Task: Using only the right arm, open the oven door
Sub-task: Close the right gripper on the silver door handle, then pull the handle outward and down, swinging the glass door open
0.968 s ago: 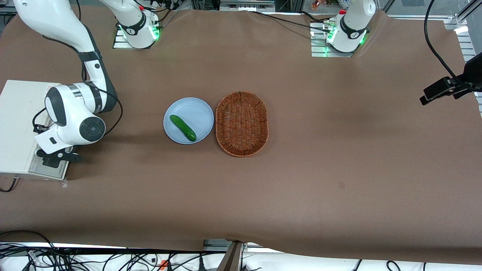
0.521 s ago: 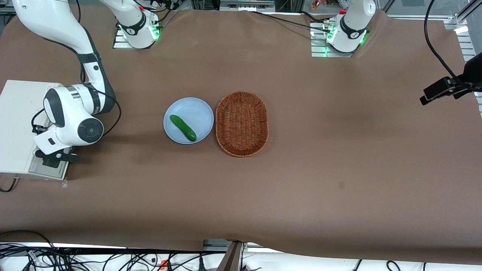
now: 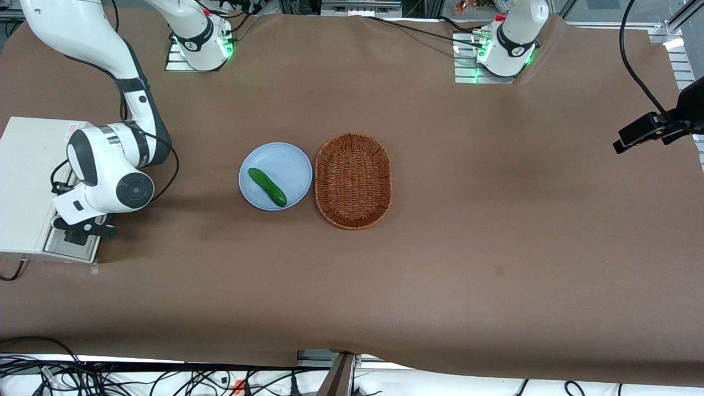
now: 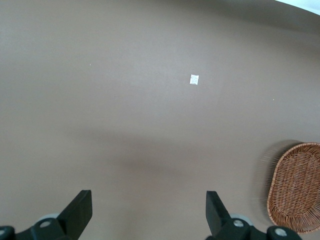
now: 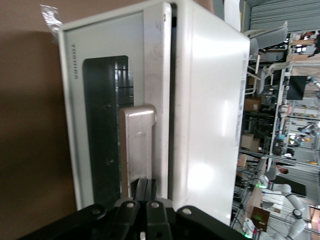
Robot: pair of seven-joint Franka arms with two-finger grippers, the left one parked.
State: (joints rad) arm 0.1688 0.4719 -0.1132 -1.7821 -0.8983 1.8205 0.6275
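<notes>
At the working arm's end of the worktop [image 3: 440, 275] sits the oven [image 3: 25, 181]; its oven door [image 5: 107, 125] looks barely ajar. The right arm [image 3: 110, 170] hangs its gripper [image 5: 147, 192] at the handle [image 5: 136, 145], jaws pressed together. Mid-worktop, a cucumber [image 3: 267, 187] lies on a plate [image 3: 289, 162] beside a basket [image 3: 353, 180].

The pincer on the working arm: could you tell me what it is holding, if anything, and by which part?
The pincer is shut but holds nothing, its tips against the end of the oven door's silver bar handle; the door is slightly ajar.
</notes>
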